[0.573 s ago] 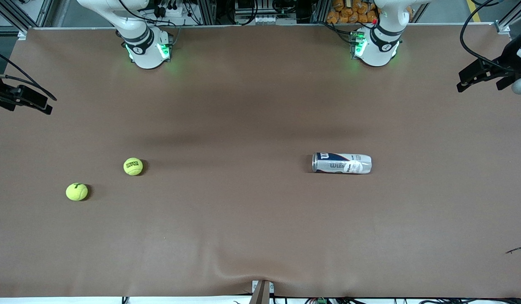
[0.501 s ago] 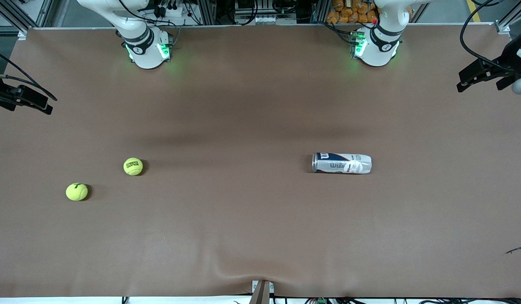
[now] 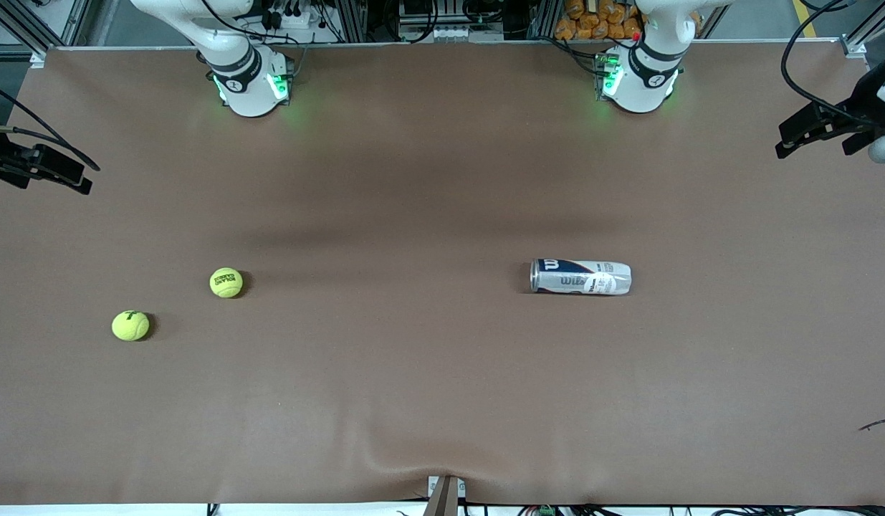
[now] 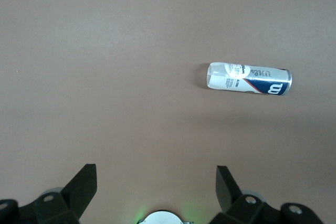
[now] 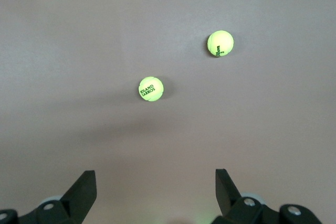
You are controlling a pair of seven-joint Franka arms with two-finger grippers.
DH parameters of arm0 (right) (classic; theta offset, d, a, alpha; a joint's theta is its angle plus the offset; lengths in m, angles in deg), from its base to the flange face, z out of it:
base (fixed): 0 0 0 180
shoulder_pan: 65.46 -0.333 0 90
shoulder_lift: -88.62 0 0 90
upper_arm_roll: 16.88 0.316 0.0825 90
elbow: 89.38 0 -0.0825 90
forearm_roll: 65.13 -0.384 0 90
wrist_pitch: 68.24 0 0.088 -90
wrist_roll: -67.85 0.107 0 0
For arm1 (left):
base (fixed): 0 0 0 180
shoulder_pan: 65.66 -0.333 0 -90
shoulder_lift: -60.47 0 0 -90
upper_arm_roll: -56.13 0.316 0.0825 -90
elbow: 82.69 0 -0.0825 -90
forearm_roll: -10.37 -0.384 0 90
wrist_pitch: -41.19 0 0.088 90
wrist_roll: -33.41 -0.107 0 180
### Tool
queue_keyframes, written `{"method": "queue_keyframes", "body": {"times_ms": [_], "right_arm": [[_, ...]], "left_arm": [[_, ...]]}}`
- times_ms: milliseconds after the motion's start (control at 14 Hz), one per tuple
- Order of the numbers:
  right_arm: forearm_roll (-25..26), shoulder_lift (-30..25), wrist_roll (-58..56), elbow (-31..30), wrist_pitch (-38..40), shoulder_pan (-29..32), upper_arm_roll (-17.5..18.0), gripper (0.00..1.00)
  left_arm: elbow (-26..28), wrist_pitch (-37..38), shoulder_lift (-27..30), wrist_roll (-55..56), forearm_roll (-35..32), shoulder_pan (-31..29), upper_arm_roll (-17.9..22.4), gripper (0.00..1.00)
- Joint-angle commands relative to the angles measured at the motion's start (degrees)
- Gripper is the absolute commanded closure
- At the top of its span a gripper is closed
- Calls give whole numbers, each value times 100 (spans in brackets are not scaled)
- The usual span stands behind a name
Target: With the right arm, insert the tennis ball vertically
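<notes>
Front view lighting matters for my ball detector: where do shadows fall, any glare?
Front view: each tennis ball throws a short shadow toward the left arm's end; a broad soft band darkens mid-table. Left wrist view: mild sheen on the can.

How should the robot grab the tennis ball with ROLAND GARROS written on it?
Probably straight down from above, with the right gripper, whose fingers are open, closing across the middle of the Roland Garros ball. It is round, so any pair of facing sides works, and it sits alone on the table, well apart from the other ball. Gripping at its widest part should stop it squirting out.
</notes>
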Motion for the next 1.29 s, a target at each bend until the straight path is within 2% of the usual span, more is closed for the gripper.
{"method": "queue_keyframes", "body": {"times_ms": [0, 1217], "right_arm": [[-50, 21, 25, 96, 65, 31, 38, 0], [-50, 56, 86, 96, 47, 40, 38, 0]], "left_arm": [[-198, 31, -167, -138, 41, -42, -6, 0], [-57, 66, -149, -103, 50, -33, -14, 0]]}}
